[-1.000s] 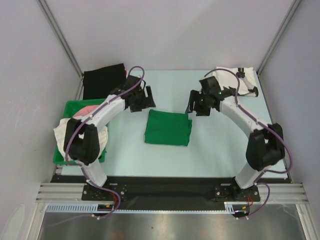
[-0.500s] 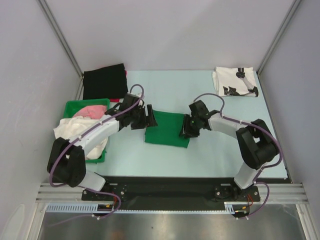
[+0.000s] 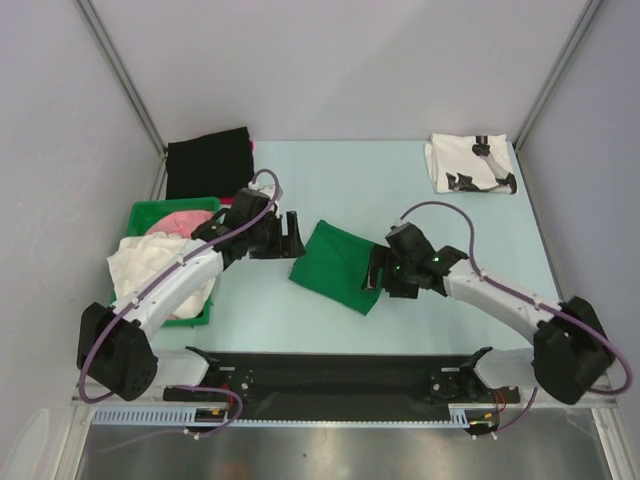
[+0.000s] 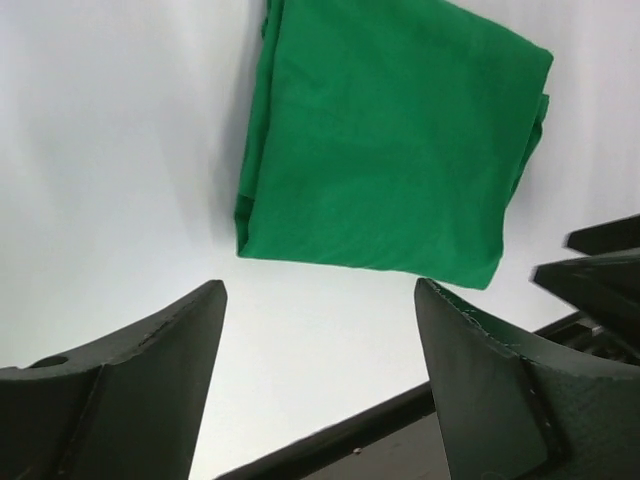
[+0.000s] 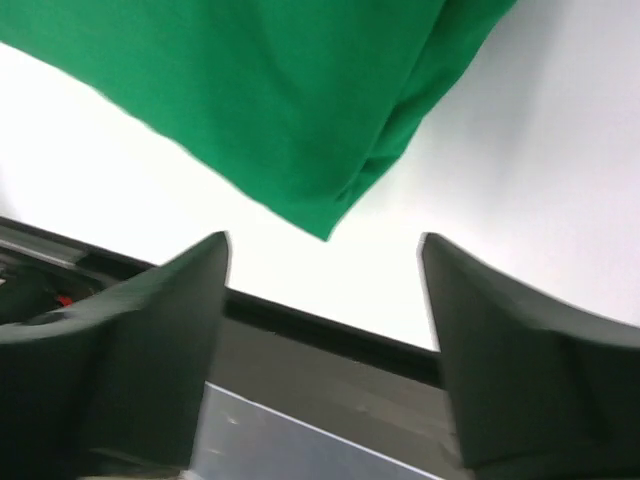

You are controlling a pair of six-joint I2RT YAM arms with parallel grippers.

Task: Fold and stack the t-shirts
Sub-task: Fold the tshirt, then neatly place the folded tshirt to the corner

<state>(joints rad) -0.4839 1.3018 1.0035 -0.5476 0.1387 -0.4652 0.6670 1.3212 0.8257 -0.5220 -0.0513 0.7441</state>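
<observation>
Whereas half a second ago the green t-shirt (image 3: 338,265) lay square between them, it now sits skewed, just ahead of the right gripper (image 3: 378,272) and apart from the left gripper (image 3: 291,232), which has drawn back. Both claws gape wide, holding nothing. The white printed t-shirt (image 3: 471,163) lies well beyond the right one.

Bright, even light bleaches the table (image 4: 100,150) almost white in both wrist views, the green t-shirt (image 4: 390,140) casts a soft shadow, and the right wrist view is blurred.
</observation>
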